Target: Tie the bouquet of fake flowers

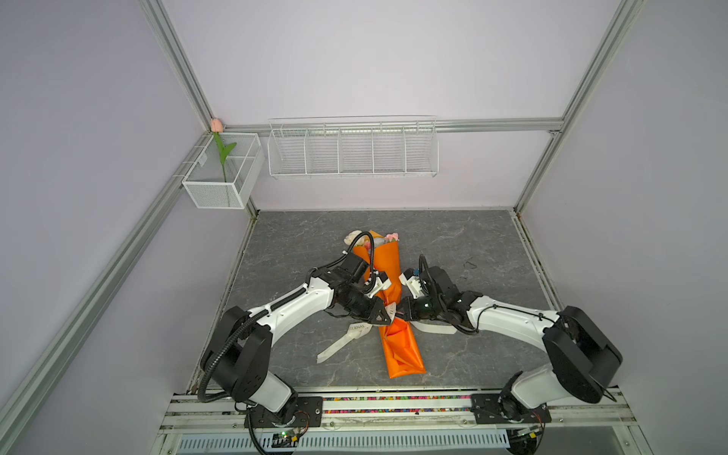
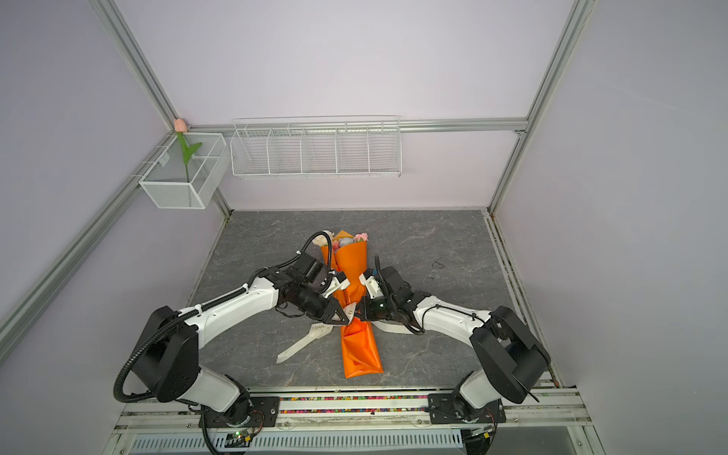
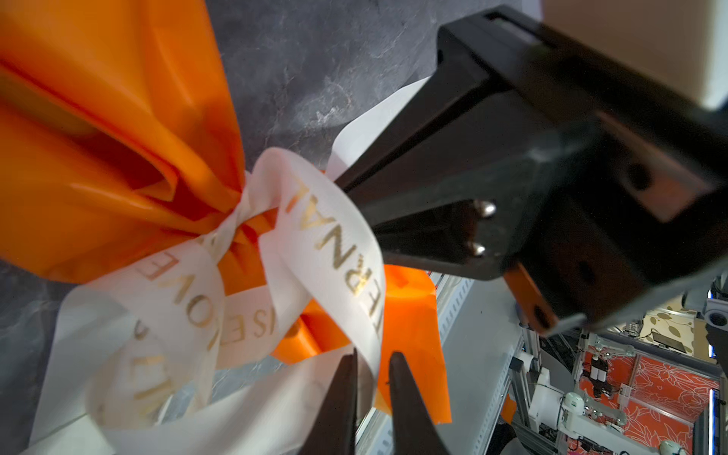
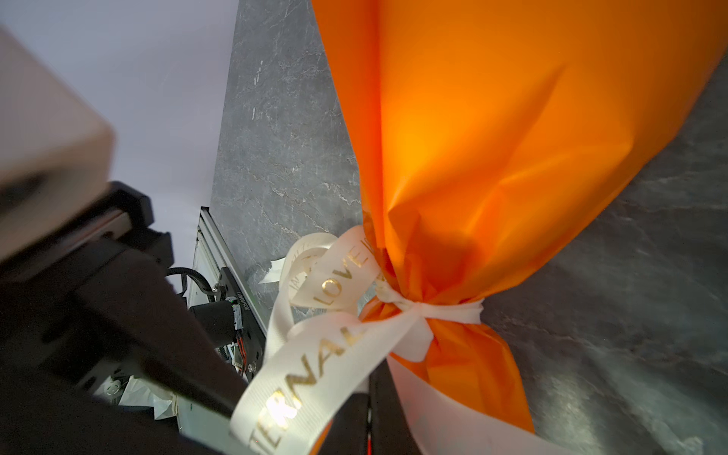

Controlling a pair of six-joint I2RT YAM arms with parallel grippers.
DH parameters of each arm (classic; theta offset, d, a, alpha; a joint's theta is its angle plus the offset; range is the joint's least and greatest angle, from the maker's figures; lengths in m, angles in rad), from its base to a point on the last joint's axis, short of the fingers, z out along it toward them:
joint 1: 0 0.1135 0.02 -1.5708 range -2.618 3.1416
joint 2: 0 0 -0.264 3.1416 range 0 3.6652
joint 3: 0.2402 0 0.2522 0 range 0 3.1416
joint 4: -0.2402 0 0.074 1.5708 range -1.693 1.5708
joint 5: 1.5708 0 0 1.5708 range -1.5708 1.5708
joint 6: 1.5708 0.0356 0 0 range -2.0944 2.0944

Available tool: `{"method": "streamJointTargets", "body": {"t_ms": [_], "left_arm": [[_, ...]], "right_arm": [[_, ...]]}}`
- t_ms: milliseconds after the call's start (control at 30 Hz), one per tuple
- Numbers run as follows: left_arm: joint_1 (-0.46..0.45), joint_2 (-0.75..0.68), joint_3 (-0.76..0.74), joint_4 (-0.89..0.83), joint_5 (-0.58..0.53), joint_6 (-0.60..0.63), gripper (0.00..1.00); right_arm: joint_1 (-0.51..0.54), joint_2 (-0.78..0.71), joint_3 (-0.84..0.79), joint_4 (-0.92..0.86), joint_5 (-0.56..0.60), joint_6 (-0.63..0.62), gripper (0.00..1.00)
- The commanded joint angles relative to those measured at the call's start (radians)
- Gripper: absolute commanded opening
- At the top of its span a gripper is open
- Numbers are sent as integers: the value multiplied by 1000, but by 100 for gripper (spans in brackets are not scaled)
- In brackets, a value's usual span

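Soft, slippery ribbon (image 3: 335, 236) is at the part-open left end effector (image 3: 372, 356); the right end effector (image 4: 370, 409) is being clamped shut. The light, crushable bouquet (image 1: 388, 256) is likely best being taken mid-frame, at its tied neck.

A robotics lab cell: plain lilac wall panels (image 1: 374, 59) framed by aluminium profiles (image 1: 183, 71) enclose a grey stone-look tabletop (image 1: 472, 236). A left arm (image 1: 291, 311) and a right arm (image 1: 508, 319) are bolted to a rail (image 1: 394, 418) along its near edge, and white wire baskets (image 1: 352, 165) hang on the back wall.
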Motion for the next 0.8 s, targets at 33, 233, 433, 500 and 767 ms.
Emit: {"method": "streamJointTargets", "body": {"t_ms": [33, 233, 433, 500, 767], "left_arm": [[-14, -3, -10, 89, 16, -52, 22], [-54, -27, -22, 246, 59, -171, 30], [-94, 37, 20, 169, 140, -145, 24], [-108, 40, 54, 59, 45, -78, 26], [-82, -86, 25, 32, -146, -65, 54]], "right_arm": [[-5, -13, -38, 38, -19, 14, 7], [-5, -18, -68, 93, -20, 20, 7], [-7, -26, -80, 132, -28, 17, 7], [-7, -26, -87, 148, -29, 12, 7], [-9, -24, -108, 155, -19, 3, 7]]}}
